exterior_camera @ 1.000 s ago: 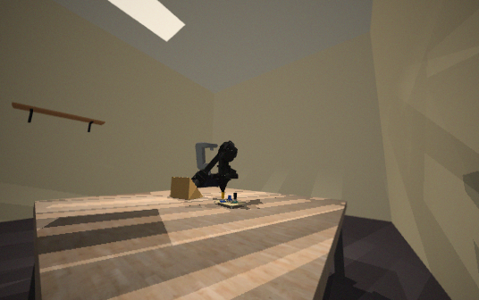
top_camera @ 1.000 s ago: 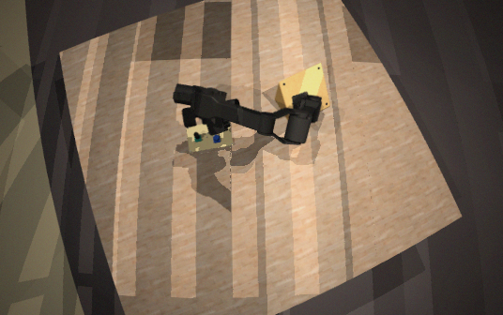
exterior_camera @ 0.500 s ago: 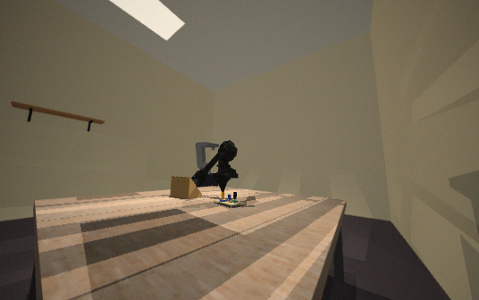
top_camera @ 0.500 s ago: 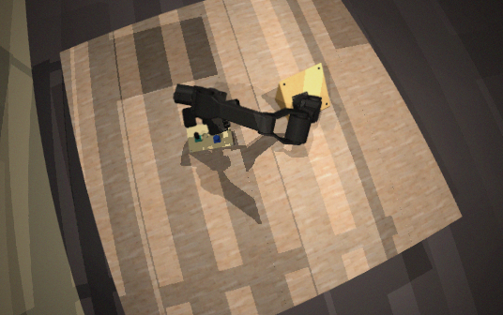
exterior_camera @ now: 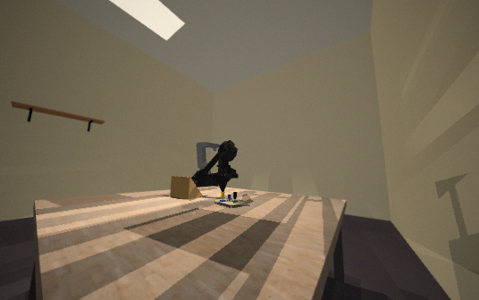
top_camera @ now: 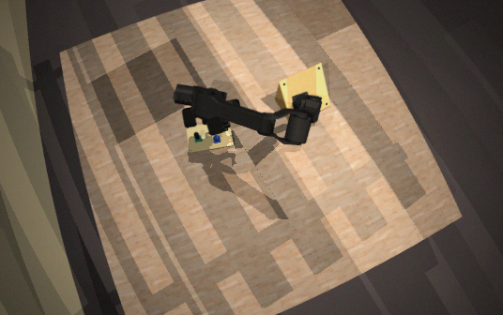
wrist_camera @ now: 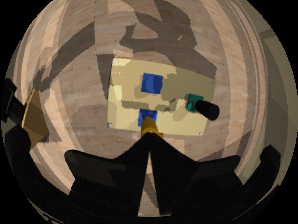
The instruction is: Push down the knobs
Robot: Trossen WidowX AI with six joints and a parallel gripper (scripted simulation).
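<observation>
The pale circuit board (top_camera: 206,145) (exterior_camera: 232,204) (wrist_camera: 127,76) stands on the table to the left of the arm's base. My gripper (wrist_camera: 149,136) (exterior_camera: 222,187) (top_camera: 218,126) is shut, fingers together and pointing straight down. Its tips rest on top of an orange knob (wrist_camera: 149,124) (exterior_camera: 222,195) at the board's near edge in the wrist view. A blue potentiometer (wrist_camera: 153,83) (top_camera: 217,139) (exterior_camera: 229,196) sits in the board's middle. A teal potentiometer (wrist_camera: 193,103) carries a black knob (wrist_camera: 208,111) (top_camera: 198,137) (exterior_camera: 235,195) on the other side. In the top view the orange knob is hidden under the arm.
A yellow wedge-shaped block (top_camera: 307,84) (exterior_camera: 180,187) (wrist_camera: 33,119) stands by the arm's base, behind the board. The wooden table (top_camera: 328,197) (exterior_camera: 179,250) extends far beyond the board on all sides. A wall shelf (exterior_camera: 58,113) hangs far off to the left.
</observation>
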